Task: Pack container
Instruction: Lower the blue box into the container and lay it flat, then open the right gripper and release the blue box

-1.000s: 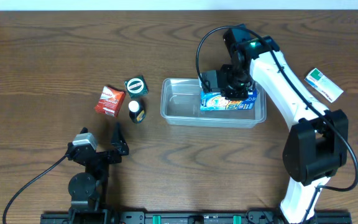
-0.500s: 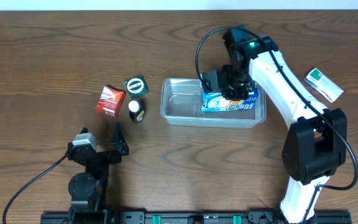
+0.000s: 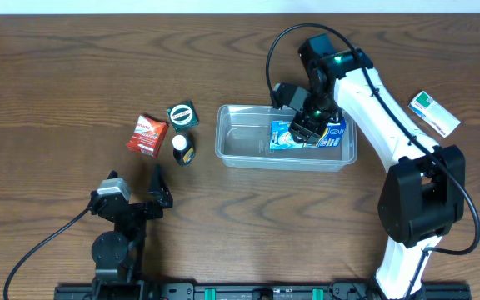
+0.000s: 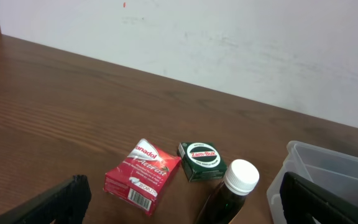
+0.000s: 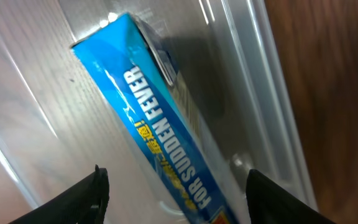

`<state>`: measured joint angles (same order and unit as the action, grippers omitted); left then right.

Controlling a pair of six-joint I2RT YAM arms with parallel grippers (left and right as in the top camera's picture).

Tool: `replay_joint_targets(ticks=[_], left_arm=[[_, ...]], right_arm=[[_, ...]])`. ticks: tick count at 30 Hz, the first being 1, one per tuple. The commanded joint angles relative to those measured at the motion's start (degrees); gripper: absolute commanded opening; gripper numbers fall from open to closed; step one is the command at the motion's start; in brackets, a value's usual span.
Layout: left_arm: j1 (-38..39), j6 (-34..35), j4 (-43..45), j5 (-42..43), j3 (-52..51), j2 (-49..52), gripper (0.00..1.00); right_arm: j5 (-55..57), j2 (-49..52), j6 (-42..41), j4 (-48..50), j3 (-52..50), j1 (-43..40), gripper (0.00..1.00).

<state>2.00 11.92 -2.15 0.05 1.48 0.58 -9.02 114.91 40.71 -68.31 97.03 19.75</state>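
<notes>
The container (image 3: 240,143), a clear rectangular tub, stands at the table's middle. A blue box (image 3: 335,136) lies inside it at the right end, reading "FOR SUDDEN FEVER" in the right wrist view (image 5: 157,146). My right gripper (image 3: 307,127) hovers just over that box, open, its fingers standing apart on either side of the box (image 5: 179,199) and not touching it. The tub's clear wall (image 5: 253,93) runs beside the box. My left gripper (image 3: 162,188) rests open near the front left, holding nothing (image 4: 185,211).
Left of the tub lie a red packet (image 3: 147,135) (image 4: 143,176), a green square box (image 3: 182,115) (image 4: 201,161) and a dark bottle with a white cap (image 3: 182,148) (image 4: 232,193). A white and green box (image 3: 434,113) lies at the far right.
My right gripper has opened and let go of the blue box, which now lies in the container. The gripper has not drawn back yet. The left arm has not moved.
</notes>
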Motion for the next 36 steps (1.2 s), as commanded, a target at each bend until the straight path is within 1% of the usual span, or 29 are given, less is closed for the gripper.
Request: replay_joint_targets(ticks=[1, 7, 11, 12, 13, 15, 16, 20, 23, 30, 36], left_arm=[[0.1, -0.7, -2.1, -0.5, -1.2, -0.3, 0.98], [0.1, -0.7, -2.0, -0.5, -1.2, -0.3, 0.98], [0.1, -0.7, -2.0, -0.5, -1.2, -0.3, 0.98], [0.1, -0.7, -2.1, -0.5, -1.2, -0.3, 0.98], [0.1, -0.7, -2.0, -0.5, -1.2, -0.3, 0.98], [0.1, -0.7, -2.0, -0.5, -1.2, -0.3, 0.98], [0.1, -0.7, -2.1, -0.5, -1.2, -0.3, 0.98], [0.1, -0.7, -2.1, -0.5, -1.2, -0.3, 0.98], [0.1, -0.7, -2.1, -0.5, -1.2, -0.3, 0.98], [0.1, -0.7, -2.1, -0.5, -1.2, -0.3, 0.98], [0.1, -0.7, -2.1, -0.5, -1.2, -0.3, 0.98]], right_arm=[[-0.9, 0.3, -10.7, -0.8, 0.3, 0.4, 0.70], [-2.4, 0.3, -18.1, -2.8, 0.3, 0.4, 0.70], [-2.4, 0.3, -24.9, -4.7, 0.3, 0.4, 0.57], [-2.8, 0.3, -26.8, -5.4, 0.3, 0.4, 0.49], [-3.6, 0.2, -27.9, -5.9, 0.3, 0.4, 0.45], [-5.8, 0.2, -30.4, -7.0, 0.3, 0.4, 0.33], [-6.7, 0.2, -32.0, -7.5, 0.3, 0.4, 0.31], [-8.2, 0.2, -37.4, -8.9, 0.3, 0.5, 0.33], [-8.4, 0.1, -39.4, -9.8, 0.3, 0.5, 0.35], [-12.3, 0.0, -39.6, -11.9, 0.5, 0.5, 0.40], [-12.9, 0.0, -39.8, -14.9, 0.5, 0.6, 0.40]])
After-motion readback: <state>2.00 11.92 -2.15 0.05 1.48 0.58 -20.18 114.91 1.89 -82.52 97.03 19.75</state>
